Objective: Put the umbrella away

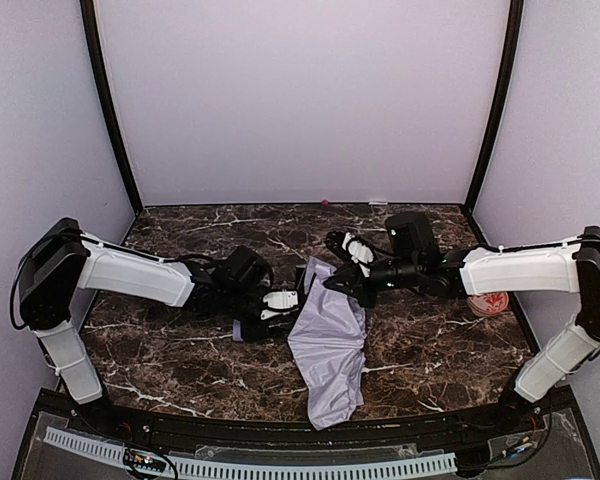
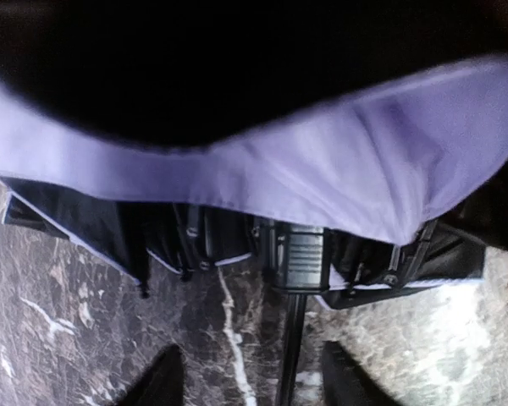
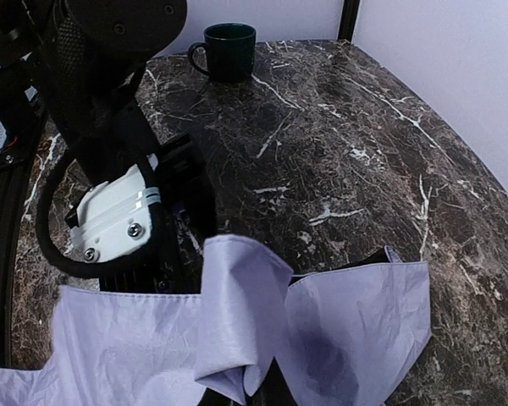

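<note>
We found the right pincer (image 1: 332, 283) pressed together on a fold of the umbrella (image 1: 328, 350), whose thin, limp lavender cloth trailed away from it across the veined stone table (image 1: 430, 345); the left pincer (image 1: 286, 300) stood spread astride the slim black shaft (image 2: 292, 355); we judged it best to close squarely on that rigid shaft, not the slippery cloth.
</note>
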Available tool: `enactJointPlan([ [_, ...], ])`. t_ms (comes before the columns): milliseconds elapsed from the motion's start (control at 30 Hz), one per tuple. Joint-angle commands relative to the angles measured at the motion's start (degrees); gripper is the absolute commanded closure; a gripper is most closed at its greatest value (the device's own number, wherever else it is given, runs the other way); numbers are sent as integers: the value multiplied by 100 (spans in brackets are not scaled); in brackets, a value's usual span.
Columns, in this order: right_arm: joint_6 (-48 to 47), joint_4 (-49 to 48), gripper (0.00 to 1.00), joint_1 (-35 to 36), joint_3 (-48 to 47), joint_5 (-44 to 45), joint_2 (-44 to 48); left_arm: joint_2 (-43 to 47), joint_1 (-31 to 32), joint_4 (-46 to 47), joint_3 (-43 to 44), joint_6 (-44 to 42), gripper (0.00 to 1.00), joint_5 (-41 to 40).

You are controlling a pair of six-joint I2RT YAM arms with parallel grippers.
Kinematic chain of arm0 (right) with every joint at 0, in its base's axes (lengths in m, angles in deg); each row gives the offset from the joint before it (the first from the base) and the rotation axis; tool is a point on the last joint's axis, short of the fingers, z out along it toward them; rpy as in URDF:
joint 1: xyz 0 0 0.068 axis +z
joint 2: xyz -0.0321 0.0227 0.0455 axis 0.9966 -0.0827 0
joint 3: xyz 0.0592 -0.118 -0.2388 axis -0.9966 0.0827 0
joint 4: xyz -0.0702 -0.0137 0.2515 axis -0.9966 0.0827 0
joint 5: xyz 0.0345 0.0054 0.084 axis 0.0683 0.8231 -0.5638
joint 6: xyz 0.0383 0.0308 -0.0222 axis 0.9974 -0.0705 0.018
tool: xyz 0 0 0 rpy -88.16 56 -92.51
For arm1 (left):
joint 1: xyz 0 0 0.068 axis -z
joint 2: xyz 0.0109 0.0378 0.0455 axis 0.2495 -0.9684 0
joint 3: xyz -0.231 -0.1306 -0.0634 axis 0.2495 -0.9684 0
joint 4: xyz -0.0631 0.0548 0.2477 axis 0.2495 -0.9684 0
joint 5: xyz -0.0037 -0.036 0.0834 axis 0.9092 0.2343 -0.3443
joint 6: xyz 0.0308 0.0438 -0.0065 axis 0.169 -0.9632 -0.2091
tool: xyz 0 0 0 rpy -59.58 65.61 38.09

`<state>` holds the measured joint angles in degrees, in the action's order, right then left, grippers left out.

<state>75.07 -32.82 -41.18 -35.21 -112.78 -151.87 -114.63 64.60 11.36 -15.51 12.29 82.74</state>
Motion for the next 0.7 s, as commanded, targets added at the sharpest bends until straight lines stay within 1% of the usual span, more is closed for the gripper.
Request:
enactJointPlan([
  [0, 29, -557, 96, -22, 174, -219, 103, 153, -32, 564, -351, -118, 35, -371],
  [100, -89, -513, 96, -28, 205, -159, 30, 483, -163, 989, -773, -68, 24, -483],
  [200, -82, -515, 97, -64, 169, -161, -66, 950, -279, 1304, -1236, -49, 12, -416],
  [267, -44, -539, 97, -81, 106, -171, -143, 1272, -308, 1515, -1518, -47, 10, -401],
  [367, 44, -574, 97, -153, -54, -163, -304, 1743, -313, 1657, -1743, 58, 10, -433],
  [400, 85, -581, 96, -200, -101, -161, -362, 1900, -286, 1510, -1685, 119, 13, -302],
  [467, 195, -643, 96, -330, -181, -165, -618, 2182, -141, 1066, -1437, 154, 21, 224],
  [500, 261, -675, 96, -415, -214, -206, -747, 2211, 10, 918, -1311, 165, 25, 510],
  [533, 310, -680, 96, -482, -271, -263, -877, 2203, 211, 817, -1169, 169, 26, 786],
  [600, 370, -650, 96, -578, -374, -335, -1158, 1925, 662, 631, -808, 226, 23, 1247],
  [667, 456, -667, 96, -628, -433, -375, -1405, 1479, 1134, 424, -455, 255, 17, 1389],
])
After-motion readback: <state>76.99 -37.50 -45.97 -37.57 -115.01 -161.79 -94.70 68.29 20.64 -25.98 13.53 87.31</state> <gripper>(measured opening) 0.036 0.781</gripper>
